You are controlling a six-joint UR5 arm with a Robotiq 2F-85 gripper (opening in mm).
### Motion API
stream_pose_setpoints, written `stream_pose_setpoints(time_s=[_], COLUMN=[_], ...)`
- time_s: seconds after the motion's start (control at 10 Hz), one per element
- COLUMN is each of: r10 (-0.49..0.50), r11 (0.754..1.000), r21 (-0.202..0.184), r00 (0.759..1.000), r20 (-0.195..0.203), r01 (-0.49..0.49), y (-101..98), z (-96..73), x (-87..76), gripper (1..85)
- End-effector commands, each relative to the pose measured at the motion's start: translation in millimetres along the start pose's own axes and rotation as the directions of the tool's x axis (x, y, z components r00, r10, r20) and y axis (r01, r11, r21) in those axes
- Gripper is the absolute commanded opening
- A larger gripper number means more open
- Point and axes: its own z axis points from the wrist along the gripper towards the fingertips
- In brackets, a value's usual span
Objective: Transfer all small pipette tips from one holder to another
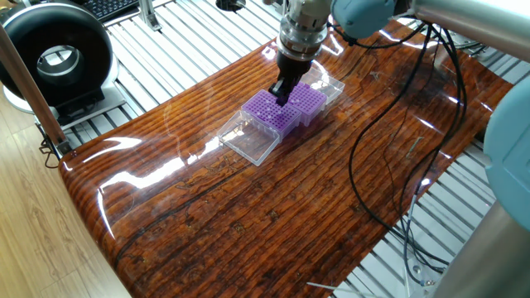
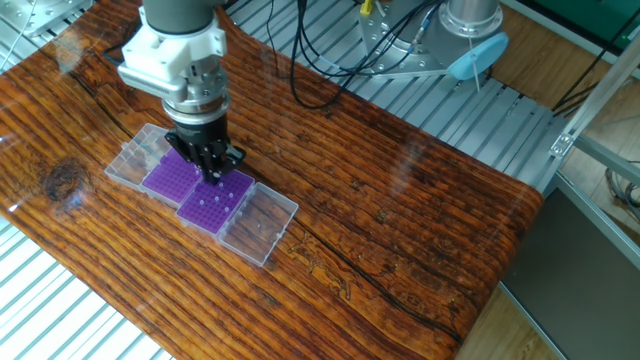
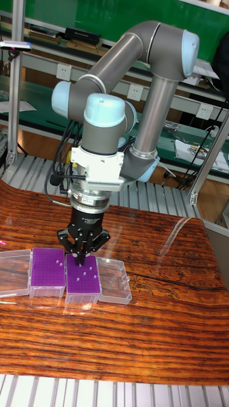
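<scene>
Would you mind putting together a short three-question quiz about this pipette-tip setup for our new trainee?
1. True or false: the two purple racks sit side by side, each with its clear lid folded open outward.
2. Multiple choice: the gripper is (A) resting on the bare table, (B) poised near the edge of the rack that shows small white tips, by the seam between the racks, (C) over the black ring light.
3. Fill in: in the tall fixed view, small white tips show mostly in the ____ rack.

Key: 1 true; 2 B; 3 right-hand.
</scene>
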Motion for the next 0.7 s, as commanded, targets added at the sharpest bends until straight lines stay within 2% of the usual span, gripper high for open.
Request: stream_pose_setpoints(time_s=[0.0,0.6], r10=[0.012,0.006], r11=[1.0,1.0], r21=[-0.01,-0.006], r00=[1.0,1.0], r20=[0.013,0.023], r01=[-0.012,-0.006], y=[5.1,-0.2], z=[0.9,6.3], x=[-2.4,5.4], gripper=[17.0,17.0])
